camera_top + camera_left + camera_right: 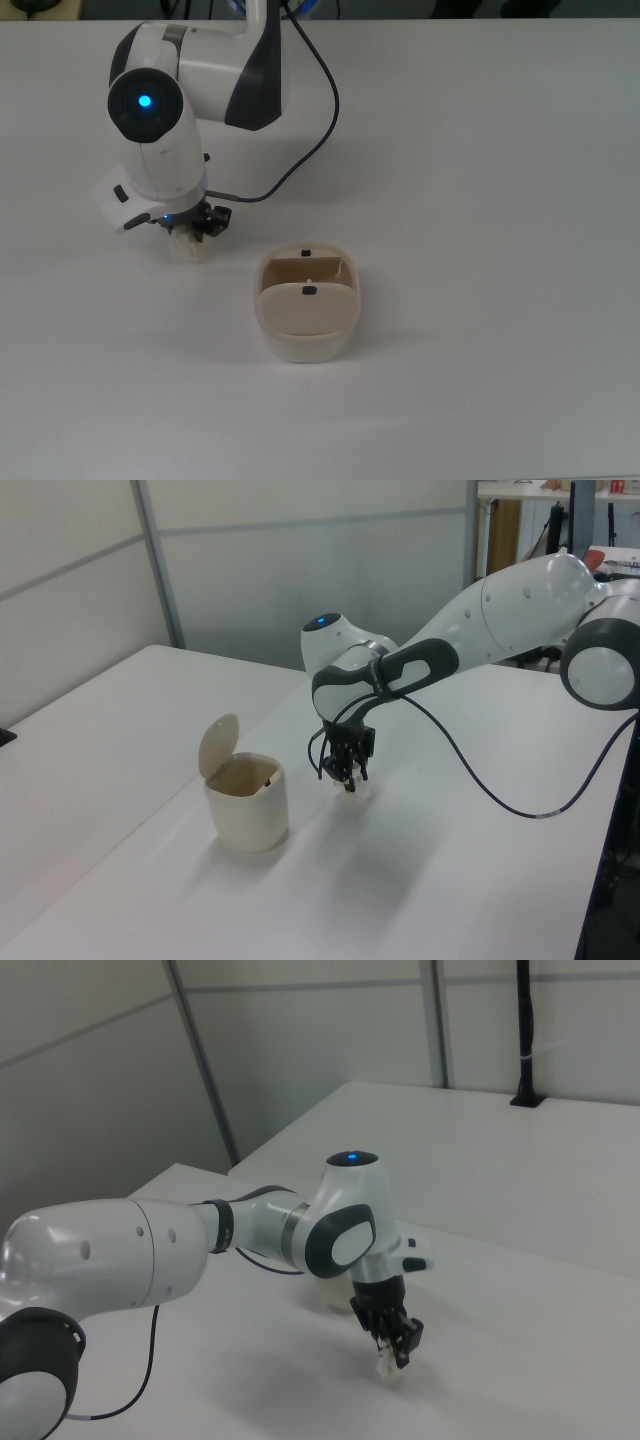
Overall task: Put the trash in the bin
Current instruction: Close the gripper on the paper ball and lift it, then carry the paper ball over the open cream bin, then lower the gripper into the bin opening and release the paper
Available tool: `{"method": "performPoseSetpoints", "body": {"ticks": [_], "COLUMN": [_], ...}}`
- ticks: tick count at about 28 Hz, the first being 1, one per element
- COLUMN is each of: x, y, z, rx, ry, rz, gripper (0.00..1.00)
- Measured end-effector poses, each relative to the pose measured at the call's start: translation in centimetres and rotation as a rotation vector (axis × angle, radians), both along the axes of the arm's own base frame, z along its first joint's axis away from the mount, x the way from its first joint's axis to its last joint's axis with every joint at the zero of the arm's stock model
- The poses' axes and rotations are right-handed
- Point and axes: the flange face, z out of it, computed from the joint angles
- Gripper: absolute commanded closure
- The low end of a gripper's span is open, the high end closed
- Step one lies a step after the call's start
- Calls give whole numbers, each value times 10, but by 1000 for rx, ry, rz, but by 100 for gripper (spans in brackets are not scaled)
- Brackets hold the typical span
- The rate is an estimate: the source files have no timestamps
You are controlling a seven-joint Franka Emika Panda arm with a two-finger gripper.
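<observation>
The black two-finger end effector (349, 776) pinches the small crumpled wad of white paper (189, 247), left of centre in the top view, low on the white surface (480, 200). It looks light, soft and crushable; a pinch across its lumpy middle should hold. The cream-beige plastic bin (306, 318) stands nearby, flap open.

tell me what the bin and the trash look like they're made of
The bin looks like smooth cream plastic: rounded moulded corners, even matte sheen. The trash looks like crumpled white paper or tissue: lumpy and creased, though the tool hides much of it.
</observation>
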Motion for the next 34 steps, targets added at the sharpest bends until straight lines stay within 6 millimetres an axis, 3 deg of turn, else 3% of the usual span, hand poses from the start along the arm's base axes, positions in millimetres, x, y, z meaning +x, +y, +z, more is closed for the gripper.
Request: {"method": "performPoseSetpoints", "body": {"ticks": [3, 8, 9, 13, 20, 28, 29, 30, 31, 34], "x": [3, 4, 3, -1, 7, 24, 26, 27, 28, 30], "y": [2, 17, 26, 55, 101, 126, 129, 133, 136, 142], "z": [20, 80, 99, 132, 144, 134, 132, 131, 129, 125], "rx": [-3, -5, -4, 2, 6, 6, 7, 8, 8, 10], "ry": [-35, -128, -156, -206, -293, -410, -419, -427, -433, -444], "rz": [6, 32, 47, 92, 196, 257, 263, 269, 274, 284], "gripper": [61, 60, 60, 60, 60, 60, 56, 44, 0, 0]}}
